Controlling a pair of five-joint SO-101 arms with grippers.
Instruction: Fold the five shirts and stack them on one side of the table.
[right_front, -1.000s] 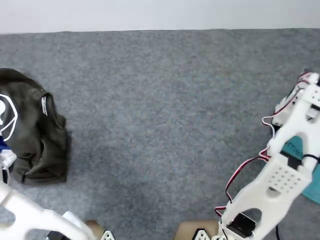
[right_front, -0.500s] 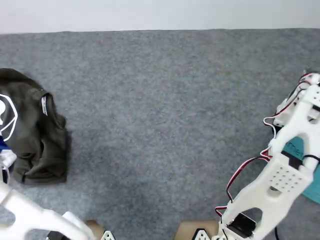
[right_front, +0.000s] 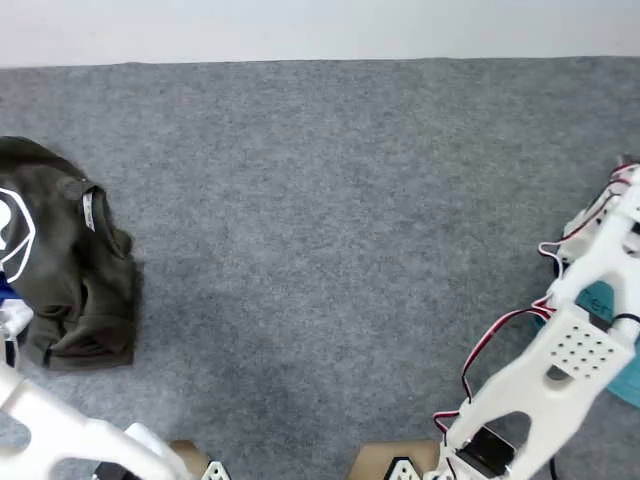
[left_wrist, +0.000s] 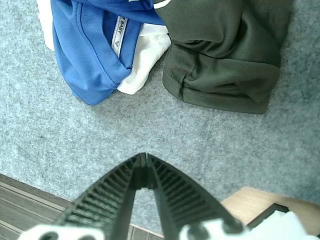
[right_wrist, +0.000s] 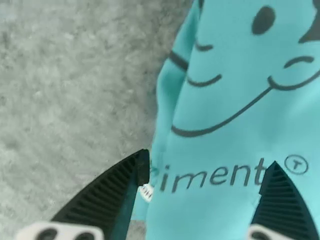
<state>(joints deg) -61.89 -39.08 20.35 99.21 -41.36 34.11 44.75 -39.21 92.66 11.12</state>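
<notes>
grey carpeted table (right_front: 330, 200), white wall (right_front: 300, 25)

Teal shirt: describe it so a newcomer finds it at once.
Start at the grey table mat and go to the right arm's side, opposite the shirt pile. The teal shirt lies there under the open right gripper. It alone is bright teal, with a dark smiling-face print.

Olive shirt (right_front: 70, 270) bunched left, blue shirt (left_wrist: 85, 50), white shirt (left_wrist: 146, 54) against it, teal shirt (right_wrist: 235, 90) right
</notes>
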